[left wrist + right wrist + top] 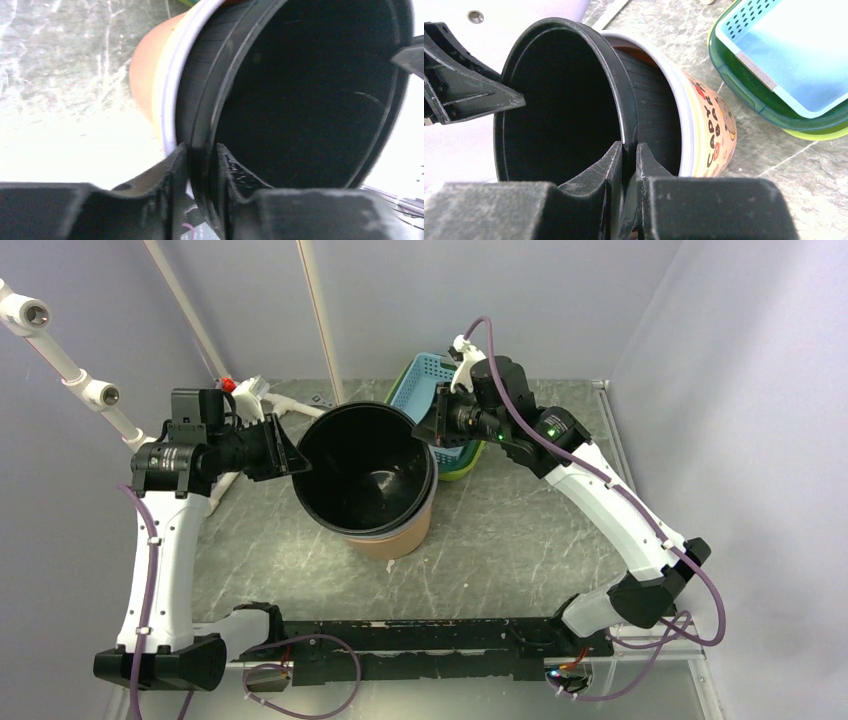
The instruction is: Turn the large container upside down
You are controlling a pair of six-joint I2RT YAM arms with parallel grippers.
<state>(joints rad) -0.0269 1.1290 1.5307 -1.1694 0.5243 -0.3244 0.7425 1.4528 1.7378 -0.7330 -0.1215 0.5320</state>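
Note:
The large black container (365, 468) is a round bucket, mouth up, nested partly inside an orange printed tub (410, 533) with a white rim. It is lifted partway out of the tub. My left gripper (293, 455) is closing on the bucket's left rim, one finger inside, one outside (202, 160). My right gripper (428, 432) is shut on the bucket's right rim (630, 155). In the right wrist view the bucket (559, 100) opens toward the camera and the tub (709, 135) sits behind it. In the left wrist view the bucket (300, 95) fills the centre and right of the frame.
A blue perforated basket (425, 380) stacked in a green one (462, 462) stands at the back right, just behind my right gripper; it shows in the right wrist view (784, 55). A white object with a red cap (240, 387) lies at the back left. The marble-patterned table (520, 540) carries everything.

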